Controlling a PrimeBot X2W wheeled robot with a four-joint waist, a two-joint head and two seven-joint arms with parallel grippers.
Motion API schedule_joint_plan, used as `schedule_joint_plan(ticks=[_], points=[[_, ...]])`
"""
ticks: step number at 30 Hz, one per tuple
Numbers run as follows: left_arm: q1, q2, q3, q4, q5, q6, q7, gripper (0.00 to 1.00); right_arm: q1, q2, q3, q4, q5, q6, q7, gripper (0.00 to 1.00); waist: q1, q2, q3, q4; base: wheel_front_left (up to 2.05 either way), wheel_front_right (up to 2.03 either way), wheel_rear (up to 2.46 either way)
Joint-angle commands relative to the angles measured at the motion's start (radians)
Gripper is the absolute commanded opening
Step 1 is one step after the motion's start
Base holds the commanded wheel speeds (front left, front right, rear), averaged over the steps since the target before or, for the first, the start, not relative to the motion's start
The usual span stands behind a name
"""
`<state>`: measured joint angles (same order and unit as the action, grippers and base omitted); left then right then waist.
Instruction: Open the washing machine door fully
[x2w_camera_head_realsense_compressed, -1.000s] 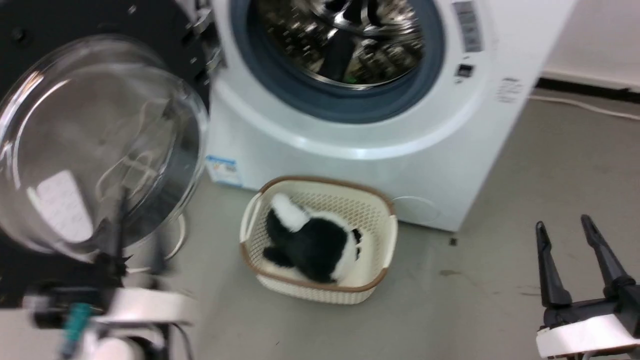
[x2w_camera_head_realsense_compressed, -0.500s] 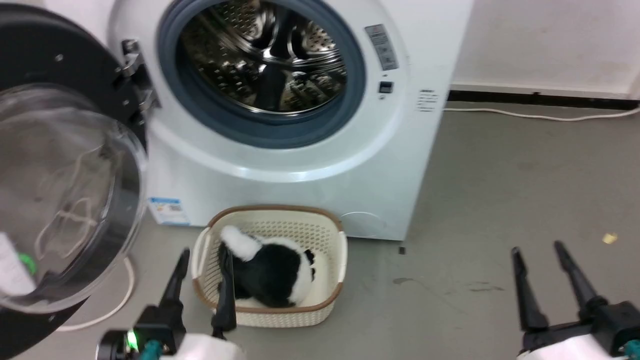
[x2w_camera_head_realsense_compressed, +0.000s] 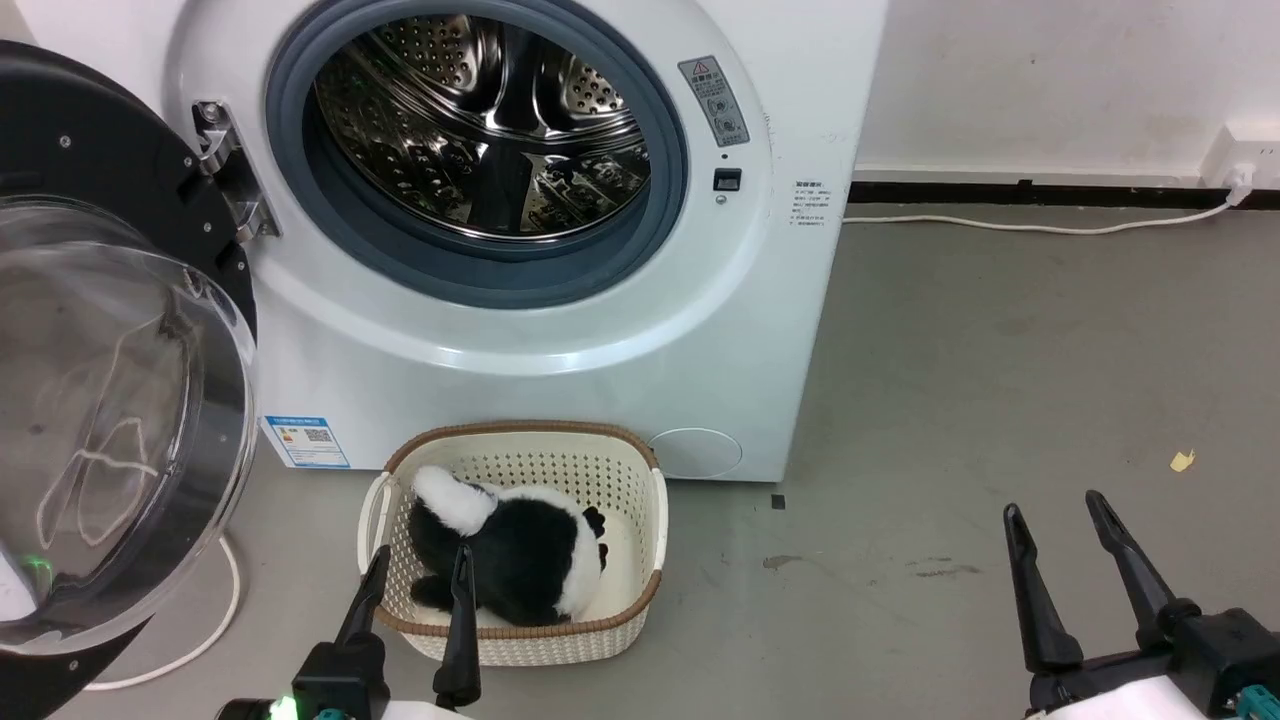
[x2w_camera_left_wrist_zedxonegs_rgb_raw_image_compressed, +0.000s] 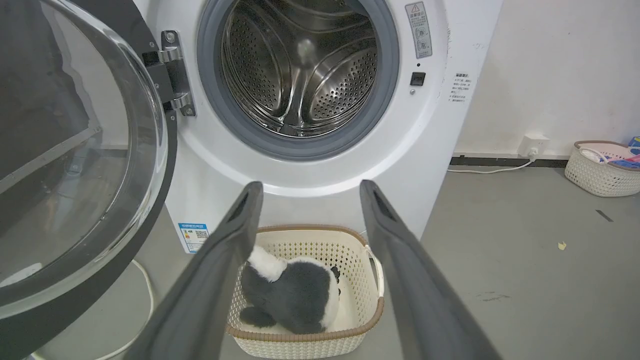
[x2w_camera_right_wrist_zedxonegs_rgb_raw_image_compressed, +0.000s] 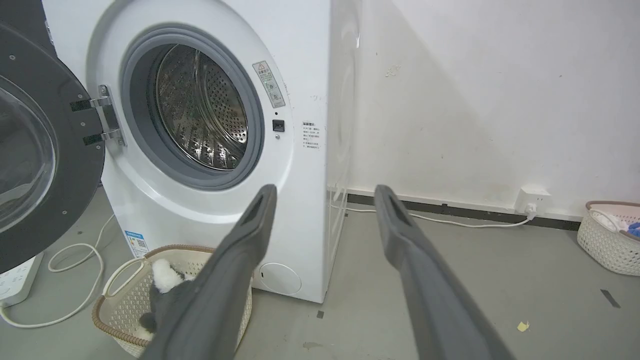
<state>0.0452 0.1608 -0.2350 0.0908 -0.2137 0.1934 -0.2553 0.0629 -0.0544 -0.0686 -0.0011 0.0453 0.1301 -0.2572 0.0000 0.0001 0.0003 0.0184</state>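
Note:
The washing machine door (x2w_camera_head_realsense_compressed: 100, 400) stands swung wide to the left, its black ring and bulging glass bowl (x2w_camera_left_wrist_zedxonegs_rgb_raw_image_compressed: 75, 165) facing me, hung on a metal hinge (x2w_camera_head_realsense_compressed: 225, 170). The white washing machine (x2w_camera_head_realsense_compressed: 520, 330) shows its grey gasket and bare steel drum (x2w_camera_head_realsense_compressed: 480, 130); a small blue label (x2w_camera_head_realsense_compressed: 305, 442) sits low on its front. My left gripper (x2w_camera_head_realsense_compressed: 420, 562) is open at the bottom of the head view, in front of the basket, touching nothing. My right gripper (x2w_camera_head_realsense_compressed: 1055, 505) is open over bare floor at the lower right. The door (x2w_camera_right_wrist_zedxonegs_rgb_raw_image_compressed: 45, 165) and the machine (x2w_camera_right_wrist_zedxonegs_rgb_raw_image_compressed: 300, 150) also appear in the right wrist view.
A cream plastic basket (x2w_camera_head_realsense_compressed: 640, 560) holding a black-and-white plush toy (x2w_camera_head_realsense_compressed: 510, 550) sits on the floor before the machine. A white cable (x2w_camera_head_realsense_compressed: 200, 640) loops under the door. A power strip (x2w_camera_right_wrist_zedxonegs_rgb_raw_image_compressed: 15, 280) lies left; another basket (x2w_camera_right_wrist_zedxonegs_rgb_raw_image_compressed: 607, 235) stands by the right wall. Another cable (x2w_camera_head_realsense_compressed: 1040, 228) runs along the wall.
The head camera has shifted, bringing more of the machine and floor into view. My left gripper has come away from the door's lower edge and now hangs free before the basket.

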Motion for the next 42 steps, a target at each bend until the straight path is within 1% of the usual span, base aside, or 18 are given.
schedule_joint_plan(ticks=[1,8,13,14,24,26,42], points=[[-0.004,-0.005,0.003,0.003,0.005,-0.002,-0.005,1.0,0.011,0.004,0.0,0.004,0.007,0.001,-0.004,1.0,0.0,-0.0001,0.001,0.003,0.0,0.0,0.0],[-0.014,-0.005,0.003,0.008,0.016,-0.008,-0.006,1.0,0.006,0.004,0.006,0.009,0.018,0.001,-0.004,1.0,0.0,-0.0001,0.006,0.011,0.0,0.0,0.0],[-0.019,-0.013,0.005,-0.017,0.026,-0.014,-0.006,1.0,0.003,0.004,0.012,0.016,0.024,0.001,-0.005,1.0,0.0,-0.0001,0.009,0.012,0.0,0.0,0.0],[-0.006,-0.015,0.002,-0.015,0.02,-0.012,-0.001,0.0,-0.001,0.0,0.012,0.015,0.02,0.0,0.0,0.0,0.0,-0.0001,0.009,0.012,0.0,0.0,0.0],[-0.008,-0.021,0.011,-0.02,0.028,-0.02,0.013,0.0,-0.004,0.0,0.015,0.015,0.016,0.0,0.013,0.0,0.0,-0.0001,0.009,0.011,0.0,0.0,0.0],[-0.01,-0.026,0.023,-0.024,0.037,-0.029,0.025,0.0,-0.007,0.0,0.018,0.014,0.013,0.0,0.025,0.0,0.0,-0.0001,0.009,0.009,0.0,0.0,0.0],[-0.015,-0.039,0.056,-0.034,0.065,-0.055,0.062,0.0,-0.016,0.001,0.026,0.012,0.004,0.0,0.062,0.0,0.0,-0.0001,0.007,0.005,0.0,0.0,0.0]])
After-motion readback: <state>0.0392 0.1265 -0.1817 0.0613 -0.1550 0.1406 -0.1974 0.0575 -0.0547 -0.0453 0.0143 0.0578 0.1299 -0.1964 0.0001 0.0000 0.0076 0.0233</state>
